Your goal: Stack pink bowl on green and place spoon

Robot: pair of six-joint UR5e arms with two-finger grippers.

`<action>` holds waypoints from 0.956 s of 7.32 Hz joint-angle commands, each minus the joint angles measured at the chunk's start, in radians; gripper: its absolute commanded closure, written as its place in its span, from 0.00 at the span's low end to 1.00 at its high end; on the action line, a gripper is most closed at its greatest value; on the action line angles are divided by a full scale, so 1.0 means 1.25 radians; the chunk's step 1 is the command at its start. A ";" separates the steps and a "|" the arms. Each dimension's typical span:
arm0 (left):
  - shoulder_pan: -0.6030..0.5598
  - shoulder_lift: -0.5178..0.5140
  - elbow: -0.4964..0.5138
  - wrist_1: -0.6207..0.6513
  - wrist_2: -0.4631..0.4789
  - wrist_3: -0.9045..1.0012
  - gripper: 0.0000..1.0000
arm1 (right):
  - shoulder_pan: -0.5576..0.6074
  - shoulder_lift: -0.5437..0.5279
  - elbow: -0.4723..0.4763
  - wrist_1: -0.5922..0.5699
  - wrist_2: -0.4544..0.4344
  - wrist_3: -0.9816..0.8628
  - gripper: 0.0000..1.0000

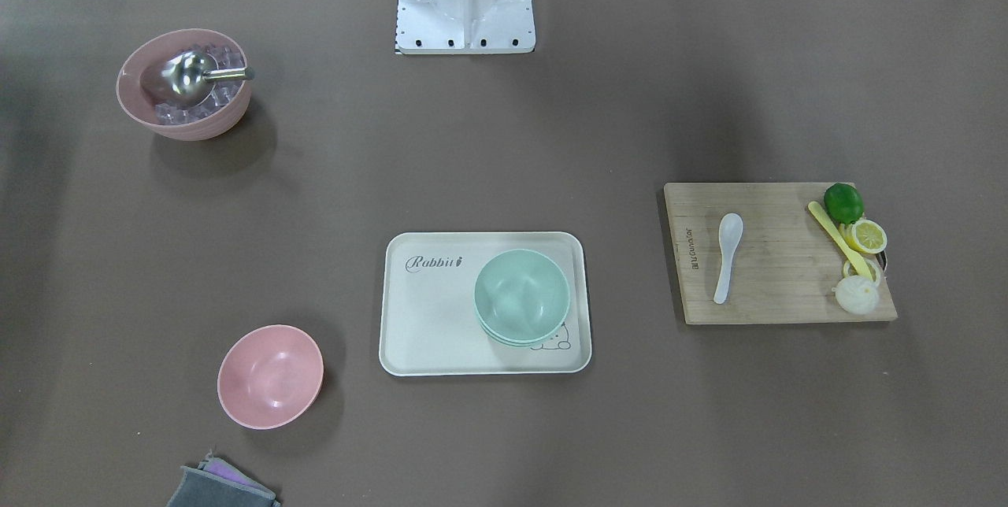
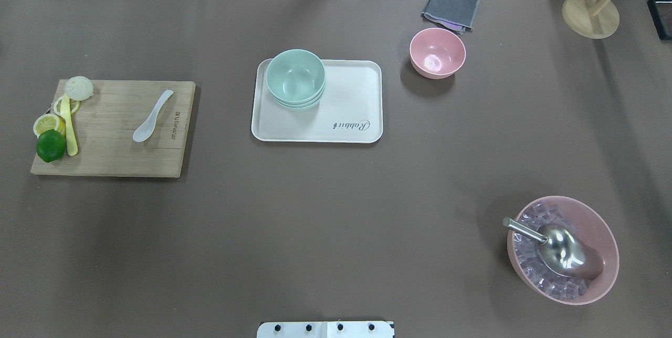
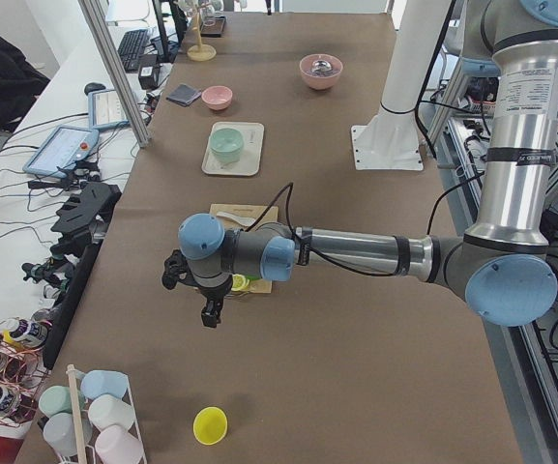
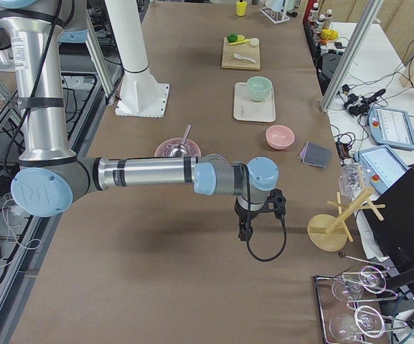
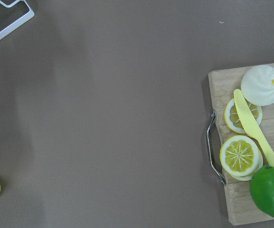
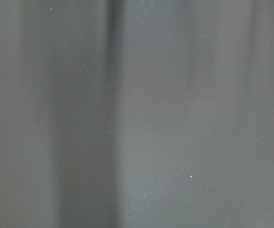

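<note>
Pink bowl [image 1: 270, 375] near tray [image 1: 425, 318] holding green bowl [image 1: 521, 294], spoon [image 1: 728, 257] on board [image 1: 780, 286], left pincer [image 3: 208, 311], right pincer [image 4: 244, 231]: cannot tell

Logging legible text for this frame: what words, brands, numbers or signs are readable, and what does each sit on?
"Rabbit": script lettering printed on the cream tray, near one corner.
Brand mark along a short edge of the wooden cutting board: too small and blurred to read.
Nothing else is legible in any view, and no numbers are readable.
</note>
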 commanded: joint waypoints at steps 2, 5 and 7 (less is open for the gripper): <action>0.000 -0.005 -0.001 0.002 0.000 -0.010 0.02 | 0.000 0.000 0.007 0.000 0.000 0.004 0.00; 0.000 -0.002 0.001 0.001 0.000 -0.009 0.02 | 0.000 0.001 0.011 0.000 0.000 0.003 0.00; 0.000 -0.004 -0.001 0.001 0.000 -0.009 0.02 | 0.000 0.001 0.011 -0.001 0.000 0.003 0.00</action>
